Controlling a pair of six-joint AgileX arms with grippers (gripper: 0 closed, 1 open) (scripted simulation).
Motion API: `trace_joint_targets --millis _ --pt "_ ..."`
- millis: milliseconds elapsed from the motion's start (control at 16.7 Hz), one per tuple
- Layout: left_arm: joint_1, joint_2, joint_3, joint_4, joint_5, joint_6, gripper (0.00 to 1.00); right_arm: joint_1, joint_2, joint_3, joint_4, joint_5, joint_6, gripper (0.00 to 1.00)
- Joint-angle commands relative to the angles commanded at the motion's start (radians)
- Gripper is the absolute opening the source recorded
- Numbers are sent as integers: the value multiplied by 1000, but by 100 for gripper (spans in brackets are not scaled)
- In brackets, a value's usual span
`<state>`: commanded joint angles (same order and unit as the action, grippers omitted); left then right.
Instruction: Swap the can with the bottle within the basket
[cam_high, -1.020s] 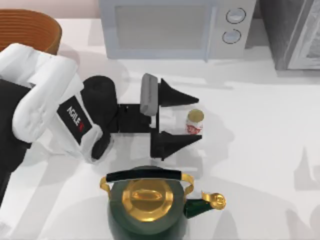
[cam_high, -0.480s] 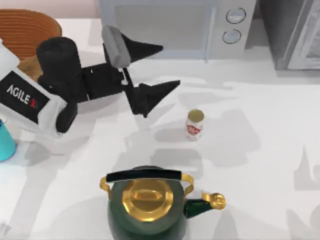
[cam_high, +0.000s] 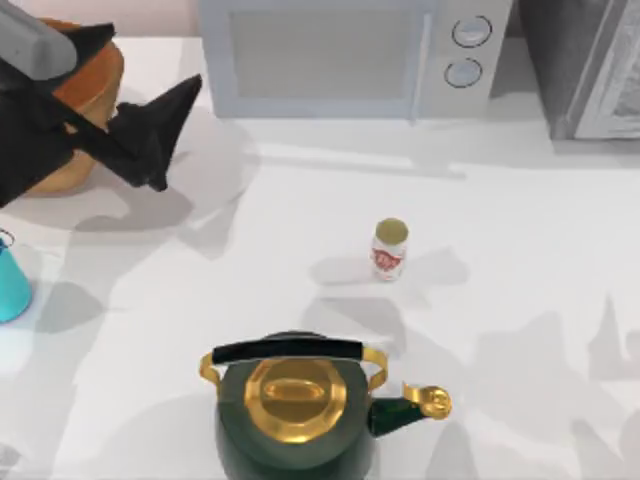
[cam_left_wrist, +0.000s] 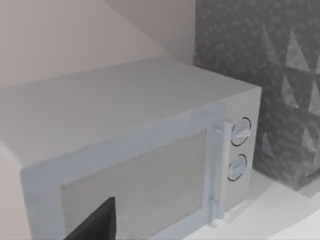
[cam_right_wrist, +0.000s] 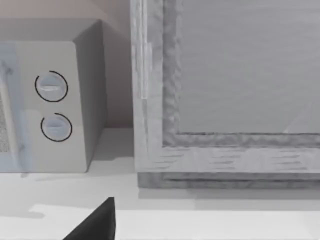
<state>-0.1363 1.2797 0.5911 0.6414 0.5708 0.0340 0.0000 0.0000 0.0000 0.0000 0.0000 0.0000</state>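
Hovering my left gripper (cam_high: 150, 95) over the basket (cam_high: 95, 85) at far left, fingers spread wide and empty, bottle (cam_high: 389, 249) upright mid-table, teal object at left edge, kettle (cam_high: 295, 410) near.

White table (cam_high: 520, 300) takes up most of the top view, with soft grey shadows across it. Pale grey microwave (cam_high: 350, 55) at 12 o'clock, glass door and two round dials (cam_high: 468, 50) on its right; plain beige wall (cam_left_wrist: 75, 35) behind it. Grey textured cabinet (cam_high: 590, 65) at 1–2 o'clock, just right of the microwave.
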Motion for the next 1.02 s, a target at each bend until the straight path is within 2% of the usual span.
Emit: trace_joint_targets --millis 360,600,840,1020 --pt "87 -695 -326 -365 -303 -26 100 0 0 0 0 0 0 100" --pt "119 -1047 -485 -534 -457 -34 100 0 0 0 0 0 0 100" --pt "134 -1244 -575 -625 -552 -34 100 0 0 0 0 0 0 100" --pt "136 -1280 -591 -641 -571 -34 100 0 0 0 0 0 0 100"
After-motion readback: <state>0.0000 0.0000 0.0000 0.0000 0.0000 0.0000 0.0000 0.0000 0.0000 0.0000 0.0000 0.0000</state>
